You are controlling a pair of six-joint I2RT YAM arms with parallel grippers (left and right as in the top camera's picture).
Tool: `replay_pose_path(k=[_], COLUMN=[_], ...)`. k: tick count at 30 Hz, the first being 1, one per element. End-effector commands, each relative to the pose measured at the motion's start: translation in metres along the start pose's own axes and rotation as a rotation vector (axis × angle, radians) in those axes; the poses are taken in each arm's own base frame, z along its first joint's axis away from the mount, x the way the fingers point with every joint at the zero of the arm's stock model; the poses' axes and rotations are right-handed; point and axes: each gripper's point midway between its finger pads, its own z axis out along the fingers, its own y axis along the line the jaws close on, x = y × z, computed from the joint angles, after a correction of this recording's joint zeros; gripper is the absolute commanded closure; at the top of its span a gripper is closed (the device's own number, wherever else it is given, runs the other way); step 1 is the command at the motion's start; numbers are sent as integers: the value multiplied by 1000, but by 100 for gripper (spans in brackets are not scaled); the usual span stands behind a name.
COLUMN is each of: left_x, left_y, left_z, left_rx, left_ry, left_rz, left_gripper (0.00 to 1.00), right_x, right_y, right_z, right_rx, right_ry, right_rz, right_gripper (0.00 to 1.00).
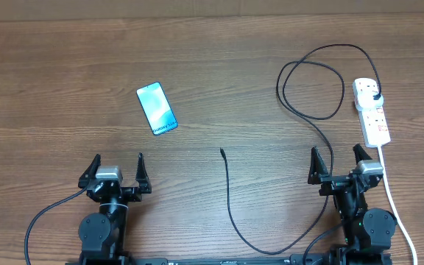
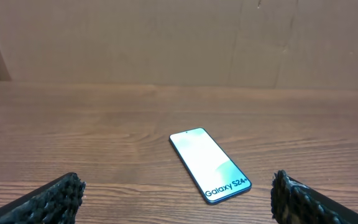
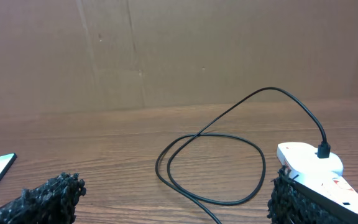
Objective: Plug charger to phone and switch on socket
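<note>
The phone (image 1: 157, 107) lies flat on the wooden table left of centre, cyan screen up; it also shows in the left wrist view (image 2: 210, 165), text end nearest. The black charger cable (image 1: 230, 199) ends in a connector tip (image 1: 221, 152) at mid table, loops at the right (image 1: 311, 92), and its plug (image 1: 375, 95) sits in the white socket strip (image 1: 372, 110). The loop (image 3: 210, 165) and strip (image 3: 309, 158) show in the right wrist view. My left gripper (image 1: 116, 171) is open and empty, near the phone. My right gripper (image 1: 338, 163) is open and empty, before the strip.
The strip's thick white cord (image 1: 397, 213) runs down the right side past my right arm. A brown cardboard wall (image 2: 166, 37) stands at the table's far edge. The black cable curves along the front edge (image 1: 271, 250) between the two arms.
</note>
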Motion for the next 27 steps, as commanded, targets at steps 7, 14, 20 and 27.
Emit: replay_pose_path(k=[7,14,20,27], left_x=[-1,-1,-1,0], left_y=[5,4,3,-5], left_z=[0,0,0,0], left_rx=[-22,-18,-14,31], left_ry=[-10,-10,-9,-5], left_rz=[14,13,13,14], left_gripper=[0,0,0,0], right_x=[2,2,2,2], right_y=[-1,-1,-1,-1], right_z=[0,0,0,0], right_rx=[5,5,6,5], right_ry=[-2,-2,-2,-2], right_rz=[4,4,4,4], right_gripper=[0,0,0,0])
